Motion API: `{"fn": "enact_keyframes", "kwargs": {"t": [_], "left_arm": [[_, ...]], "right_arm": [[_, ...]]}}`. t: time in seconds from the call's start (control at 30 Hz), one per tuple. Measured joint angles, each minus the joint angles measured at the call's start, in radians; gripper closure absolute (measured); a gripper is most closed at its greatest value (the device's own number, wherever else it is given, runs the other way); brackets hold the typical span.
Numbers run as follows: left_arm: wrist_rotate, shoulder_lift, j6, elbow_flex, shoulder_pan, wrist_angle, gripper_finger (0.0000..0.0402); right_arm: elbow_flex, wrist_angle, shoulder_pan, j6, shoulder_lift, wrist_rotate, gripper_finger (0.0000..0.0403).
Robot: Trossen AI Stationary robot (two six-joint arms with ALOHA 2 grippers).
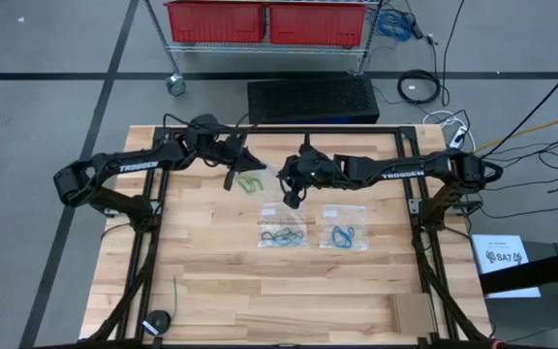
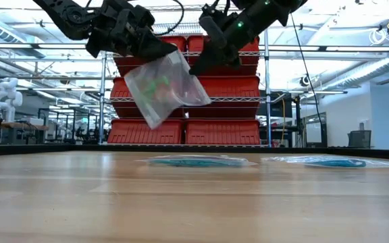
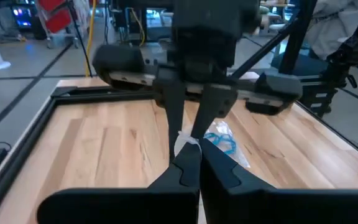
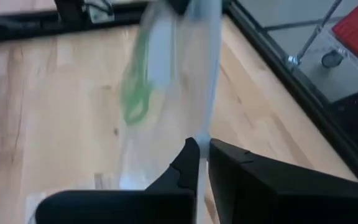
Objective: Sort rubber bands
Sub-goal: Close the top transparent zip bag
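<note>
Both grippers, left point(image 2: 155, 48) and right point(image 2: 198, 67), have fingers pinching the green-band bag point(image 2: 164, 88) above the worktop point(image 2: 194, 202), probably to tug it open.

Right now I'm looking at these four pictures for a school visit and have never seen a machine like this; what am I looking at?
Two dark robot arms work over a wooden table. One picture looks straight down, one looks level across the tabletop, and two come from cameras on the wrists. The left gripper and right gripper are both shut on a clear plastic bag, lifted between them, with green rubber bands inside. Two more bags lie flat on the table: one with dark teal bands, one with bright blue bands.
</note>
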Motion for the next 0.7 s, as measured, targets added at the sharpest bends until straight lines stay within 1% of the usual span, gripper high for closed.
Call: {"fn": "enact_keyframes", "kwargs": {"t": [0.57, 0.7], "left_arm": [[-0.007, -0.096, 0.001, 0.001, 0.029, -0.108, 0.0402], [-0.022, -0.103, -0.008, 0.003, 0.029, -0.188, 0.0402]], "right_arm": [[0.0, -0.147, 0.016, 0.05, 0.0, -0.008, 0.0398], [-0.002, -0.156, 0.016, 0.086, -0.003, -0.007, 0.0378]]}}
